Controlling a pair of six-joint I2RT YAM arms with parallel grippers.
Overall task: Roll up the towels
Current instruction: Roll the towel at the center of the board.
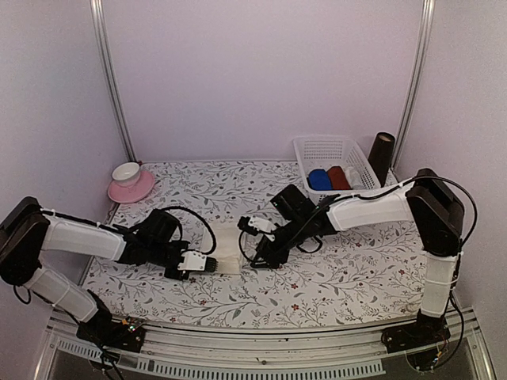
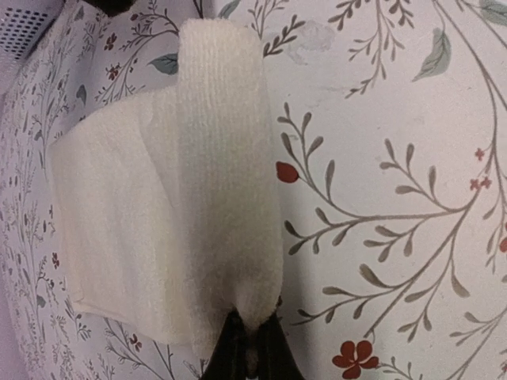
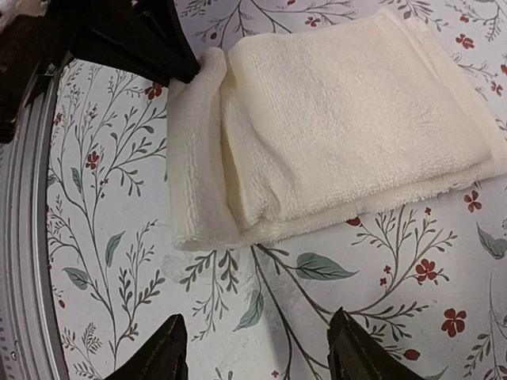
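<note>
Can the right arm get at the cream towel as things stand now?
Probably yes. The open right gripper hangs just beside the cream towel, with only bare table between them. The left gripper pinches the towel's far side.

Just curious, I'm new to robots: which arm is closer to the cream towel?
Left. The left arm pinches an edge of the cream towel in its jaws; the right arm holds open jaws just beside it, not touching.

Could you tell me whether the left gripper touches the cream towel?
Touching: the left wrist view shows the left gripper pinching a fold of the cream towel.
</note>
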